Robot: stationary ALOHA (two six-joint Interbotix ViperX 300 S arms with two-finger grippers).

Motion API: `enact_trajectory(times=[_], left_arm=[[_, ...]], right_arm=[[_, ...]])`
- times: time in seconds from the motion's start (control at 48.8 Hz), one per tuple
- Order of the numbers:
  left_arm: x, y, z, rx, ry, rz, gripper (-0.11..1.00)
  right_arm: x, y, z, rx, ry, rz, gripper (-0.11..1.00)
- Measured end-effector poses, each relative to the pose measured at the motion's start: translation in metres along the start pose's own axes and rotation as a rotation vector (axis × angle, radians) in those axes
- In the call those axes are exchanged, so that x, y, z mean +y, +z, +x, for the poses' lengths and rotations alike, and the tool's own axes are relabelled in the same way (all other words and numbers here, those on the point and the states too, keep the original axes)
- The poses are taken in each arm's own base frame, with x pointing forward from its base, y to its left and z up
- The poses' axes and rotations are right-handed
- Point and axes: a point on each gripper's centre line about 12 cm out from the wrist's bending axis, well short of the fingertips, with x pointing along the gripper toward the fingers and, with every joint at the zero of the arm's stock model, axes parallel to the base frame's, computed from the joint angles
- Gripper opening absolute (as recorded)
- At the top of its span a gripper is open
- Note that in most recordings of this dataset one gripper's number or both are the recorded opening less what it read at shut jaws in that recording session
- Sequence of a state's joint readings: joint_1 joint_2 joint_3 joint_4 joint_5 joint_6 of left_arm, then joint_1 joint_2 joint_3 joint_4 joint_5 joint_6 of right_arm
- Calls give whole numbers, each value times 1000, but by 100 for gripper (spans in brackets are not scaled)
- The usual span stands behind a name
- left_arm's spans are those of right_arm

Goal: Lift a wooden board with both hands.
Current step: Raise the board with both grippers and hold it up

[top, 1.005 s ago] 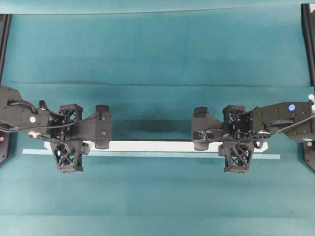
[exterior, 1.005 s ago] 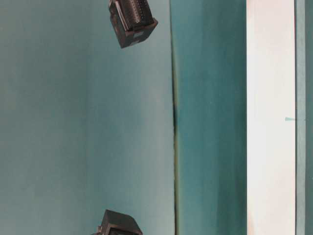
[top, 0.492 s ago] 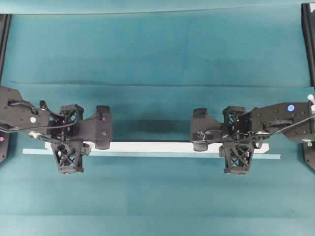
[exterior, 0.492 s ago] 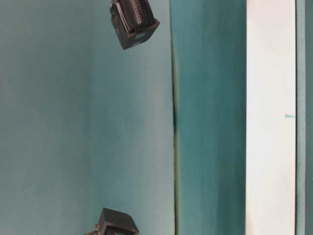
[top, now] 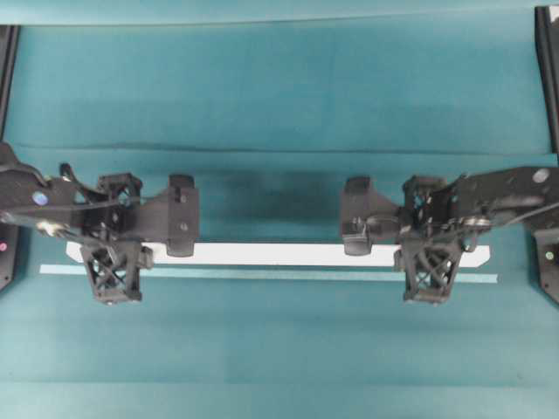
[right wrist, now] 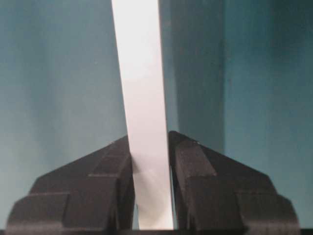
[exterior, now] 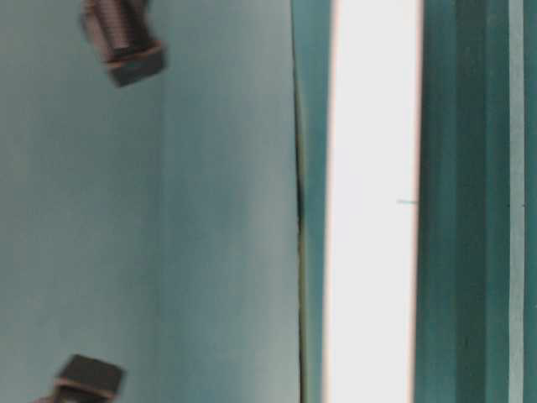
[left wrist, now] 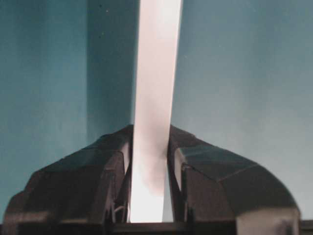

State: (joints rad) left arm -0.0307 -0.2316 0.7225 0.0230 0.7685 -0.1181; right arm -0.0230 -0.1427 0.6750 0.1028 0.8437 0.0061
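I have both black lattice-fingered grippers clamped on the long, flat, bright white wooden board (top: 271, 254), the left gripper (left wrist: 149, 169) near one end and the right gripper (right wrist: 149, 169) near the other, jaws closed against its 2 faces in each wrist view. The board hangs level above the teal surface (top: 279, 87), apart from the thin pale teal strip (top: 262, 277) below it. I judge the lift under way, with more height perhaps left.

Open teal desk (top: 279, 87) lies bare behind and in front of the long white wooden board (top: 279, 254). Between the two black arms the board's middle stands unobstructed (only a thin pale teal strip (top: 262, 277) lies flat just beside it).
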Motion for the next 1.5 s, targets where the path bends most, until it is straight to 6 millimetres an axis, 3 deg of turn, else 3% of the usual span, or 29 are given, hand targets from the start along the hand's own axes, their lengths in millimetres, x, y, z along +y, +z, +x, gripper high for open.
enact_trajectory(times=[0.267, 0.595, 1.497], left_arm=[[3, 10, -42, 13, 7, -12, 17], [5, 18, -82, 4, 10, -23, 17], [14, 44, -161, -48, 28, -42, 17]], right_arm=[[-2, 12, -45, -12, 4, 11, 21], [0, 23, -71, -12, 8, 5, 21], [-6, 46, -170, -3, -34, 0, 21]])
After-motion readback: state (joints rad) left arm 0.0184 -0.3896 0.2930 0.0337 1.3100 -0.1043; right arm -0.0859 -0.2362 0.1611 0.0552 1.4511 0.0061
